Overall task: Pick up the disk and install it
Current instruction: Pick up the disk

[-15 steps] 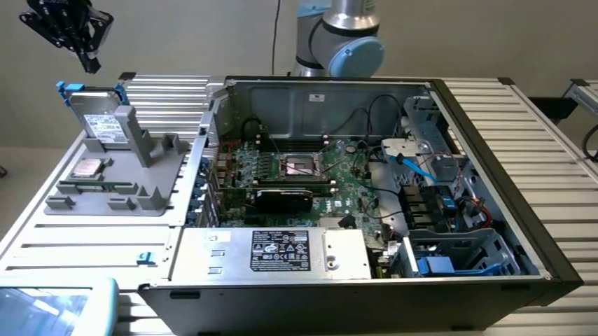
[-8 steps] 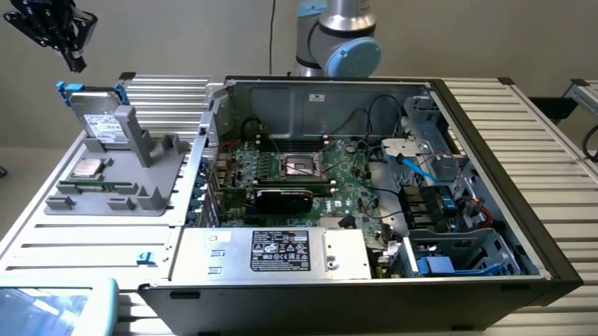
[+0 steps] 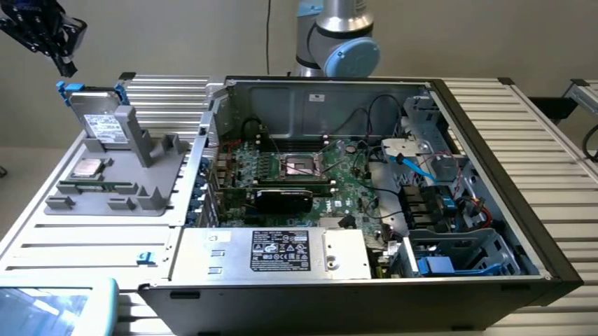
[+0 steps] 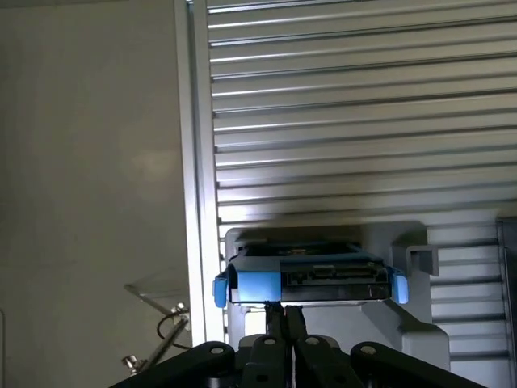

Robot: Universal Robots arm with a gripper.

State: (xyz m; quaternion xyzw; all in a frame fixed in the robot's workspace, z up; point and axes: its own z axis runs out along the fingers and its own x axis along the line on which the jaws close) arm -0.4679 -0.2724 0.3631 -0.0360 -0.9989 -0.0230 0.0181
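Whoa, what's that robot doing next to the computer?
A robot arm's black claw hangs shut just above the flat grey-metal disk with a white label and blue plastic bracket. The disk stands upright in a grey plastic holder beside the open black computer case. It is not lifted or installed yet.

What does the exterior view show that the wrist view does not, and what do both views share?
Exterior view: the open computer case with its green board, a silver stickered box, and a small square chip on the grey holder. Wrist view: the connector end of the disk, between blue bracket ends. Shared: the disk standing in the grey holder on the ribbed table, with the shut hand close above it, holding nothing.
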